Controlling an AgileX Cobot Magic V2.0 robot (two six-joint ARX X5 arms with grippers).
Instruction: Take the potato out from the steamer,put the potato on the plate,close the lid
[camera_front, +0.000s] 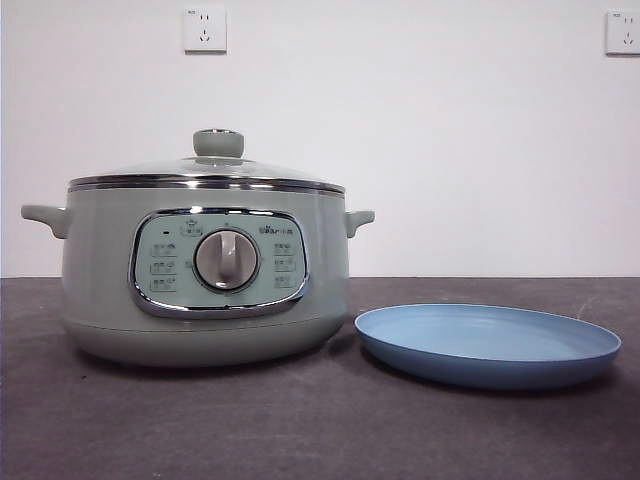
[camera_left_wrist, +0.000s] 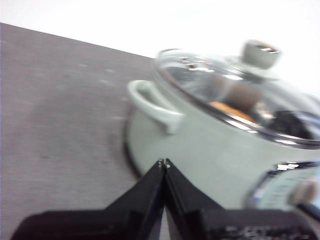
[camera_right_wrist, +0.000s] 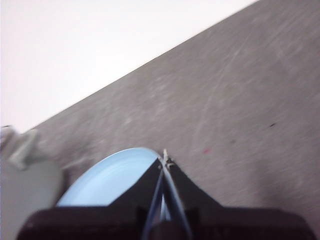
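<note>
Glossy glass lid (camera_front: 205, 168) with chrome rim, smooth satin steamer (camera_front: 205, 300), matt plate (camera_front: 488, 345), grainy tabletop (camera_front: 300, 420)

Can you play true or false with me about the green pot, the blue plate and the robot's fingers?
1. The lid is sitting on the steamer. True.
2. The potato is lying on the plate. False: the plate holds nothing, and something orange shows through the glass lid in the left wrist view.
3. The plate rests on the table beside the steamer. True.
4. The left gripper is holding the lid's knob. False: its fingers are pressed together on nothing, off to the steamer's side.
5. The right gripper has its fingers wide open. False: they are closed, short of the plate.
</note>
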